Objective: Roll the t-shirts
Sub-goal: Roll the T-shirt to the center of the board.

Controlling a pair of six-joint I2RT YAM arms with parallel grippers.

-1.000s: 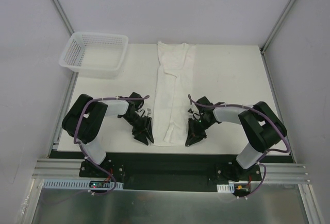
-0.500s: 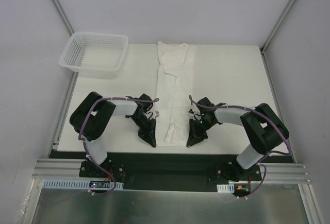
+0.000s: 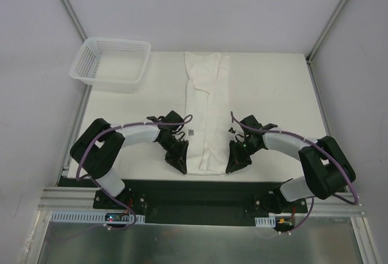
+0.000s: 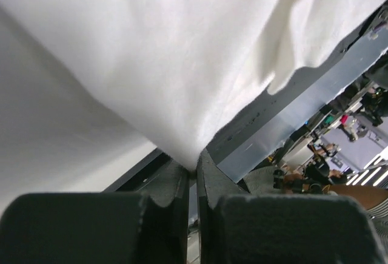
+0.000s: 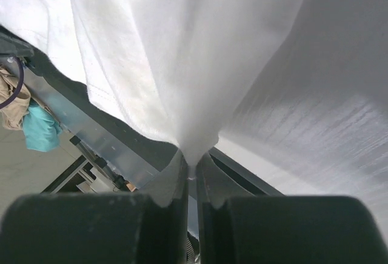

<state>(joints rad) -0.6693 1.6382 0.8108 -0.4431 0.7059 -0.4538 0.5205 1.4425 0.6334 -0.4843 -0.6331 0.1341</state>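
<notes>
- One cream t-shirt (image 3: 205, 103), folded lengthwise into a narrow strip, lies down the middle of the white worktop (image 3: 273, 88). It runs from the far edge almost to the near edge.
- Its far end is the wider end, and folds show there. Its near end lies between the two end effectors.
- Low at the near left corner of the strip is the left end effector (image 3: 180, 162), its arm bent with the elbow out to the left.
- From the left wrist camera, its two dark fingers (image 4: 173, 185) are pressed almost together. A peak of white cloth is pinched between their tips, and the fabric fans out wide beyond them.
- Mirroring it at the near right corner is the right end effector (image 3: 234, 164), its arm bent with the elbow out to the right.
- From the right wrist camera, its fingers (image 5: 209, 179) are likewise closed on a narrow tuck of the cloth. A stitched hem runs along the left side of that view.
- Both wrist cameras show the dark near edge of the worktop and grey metal framing past the gripped cloth.
- A small dark label (image 3: 190, 133) shows at the strip's left edge, just beside the left arm's wrist.
- One white mesh basket (image 3: 115, 42) stands at the far left corner of the worktop, well apart from the t-shirt and both arms.
</notes>
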